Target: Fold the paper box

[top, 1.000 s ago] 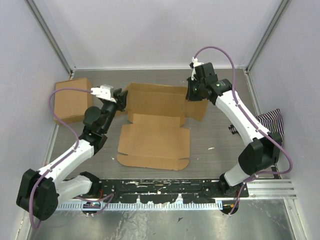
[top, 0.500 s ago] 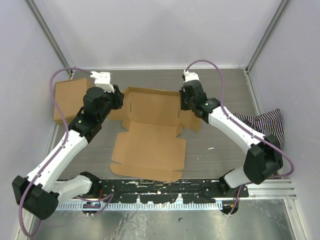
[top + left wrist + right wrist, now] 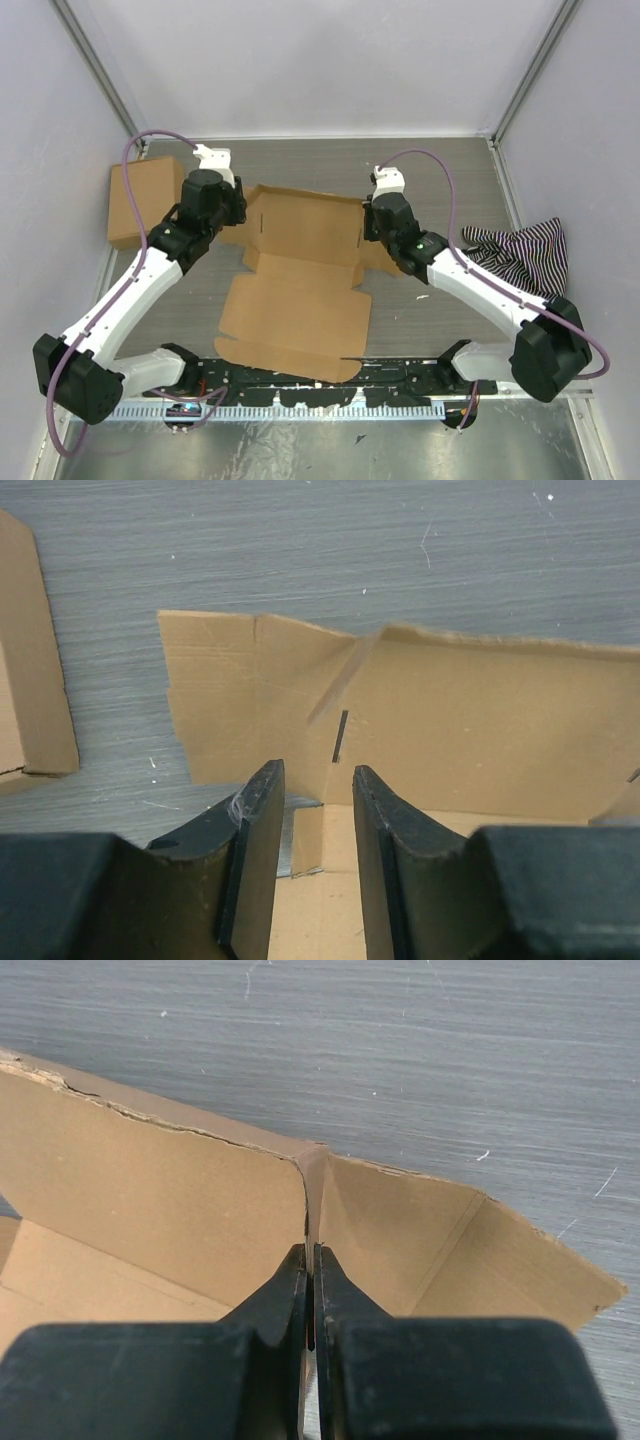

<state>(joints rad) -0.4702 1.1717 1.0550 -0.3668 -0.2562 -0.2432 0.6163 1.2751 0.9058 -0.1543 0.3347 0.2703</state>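
Note:
The paper box (image 3: 300, 300) lies mid-table as a brown die-cut sheet, its back panel and side flaps raised. My right gripper (image 3: 373, 222) is at the box's back right corner. In the right wrist view it (image 3: 310, 1255) is shut on the thin upright edge where the back wall (image 3: 160, 1180) meets the right side flap (image 3: 400, 1230). My left gripper (image 3: 236, 212) hovers over the back left corner. In the left wrist view it (image 3: 315, 780) is open with nothing between its fingers, above the box floor. Just beyond it is the slit near the left end of the back panel.
A ready-made brown cardboard box (image 3: 138, 195) stands at the back left, close to the left arm, and its edge shows in the left wrist view (image 3: 30, 680). A striped cloth (image 3: 520, 250) lies at the right wall. A black rail (image 3: 330, 385) runs along the near edge.
My right gripper has drawn the box's back right corner toward the near edge, and the whole sheet has slid nearer. The left arm has come lower over the back left corner.

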